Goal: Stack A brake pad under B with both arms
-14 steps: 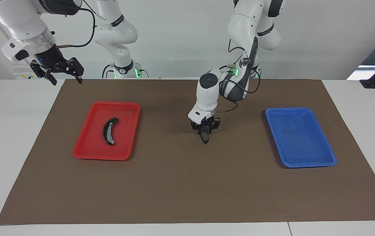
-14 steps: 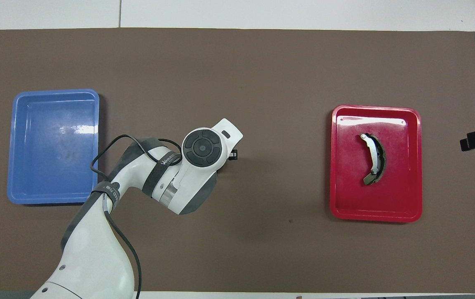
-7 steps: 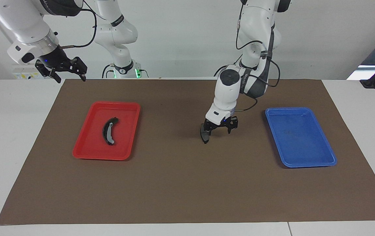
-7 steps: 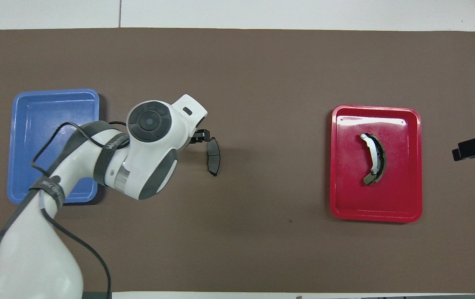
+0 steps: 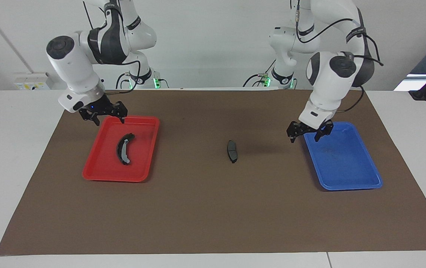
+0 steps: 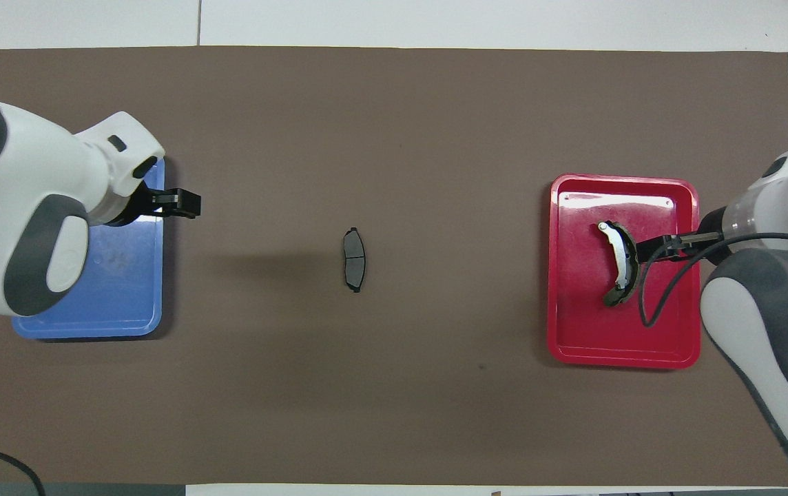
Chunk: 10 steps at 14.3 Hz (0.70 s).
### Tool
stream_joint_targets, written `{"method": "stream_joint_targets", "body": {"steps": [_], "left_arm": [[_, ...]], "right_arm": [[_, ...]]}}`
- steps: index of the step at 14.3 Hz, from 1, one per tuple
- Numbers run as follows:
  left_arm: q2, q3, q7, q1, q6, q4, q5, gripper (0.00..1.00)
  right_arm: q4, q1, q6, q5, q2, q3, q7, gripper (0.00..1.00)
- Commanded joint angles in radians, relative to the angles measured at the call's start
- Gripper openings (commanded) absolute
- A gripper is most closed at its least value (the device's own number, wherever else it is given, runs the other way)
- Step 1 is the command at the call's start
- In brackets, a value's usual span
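Short pad A point(image 5: 232, 150) flat on the brown mat point(image 5: 213, 208), midway between the two trays, long axis running toward and away from the robots. Curved piece B point(image 5: 124, 148) in the red tray point(image 5: 97, 173), toward the right arm's end from A, likewise lengthwise. Right gripper point(image 5: 103, 113) over the red tray, fingers apart, empty, much the closer to B. Left gripper point(image 5: 310, 131) over the blue tray's point(image 5: 350, 180) corner, fingers apart, empty. Next, probably: down onto B across its narrow width.
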Motion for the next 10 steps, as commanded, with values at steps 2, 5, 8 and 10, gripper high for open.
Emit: {"method": "stream_joint_targets", "body": {"steps": [2, 5, 8, 10], "left_arm": [[-0.071, -0.01, 0.142, 0.134, -0.136, 0.034, 0.005, 1.0], [-0.057, -0.009, 0.18, 0.195, -0.246, 0.153, 0.003, 1.0], [-0.057, -0.009, 0.18, 0.224, -0.306, 0.215, 0.002, 1.0], [-0.057, -0.009, 0.182, 0.235, -0.346, 0.246, 0.002, 1.0]], "right_arm": [[-0.112, 0.004, 0.209, 0.001, 0.069, 0.004, 0.007, 1.0], [-0.126, 0.003, 0.24, 0.0, 0.105, 0.002, 0.001, 0.98], [-0.14, -0.009, 0.273, -0.009, 0.128, 0.002, -0.002, 0.92], [-0.146, -0.02, 0.293, -0.011, 0.132, 0.002, -0.017, 0.87]]}}
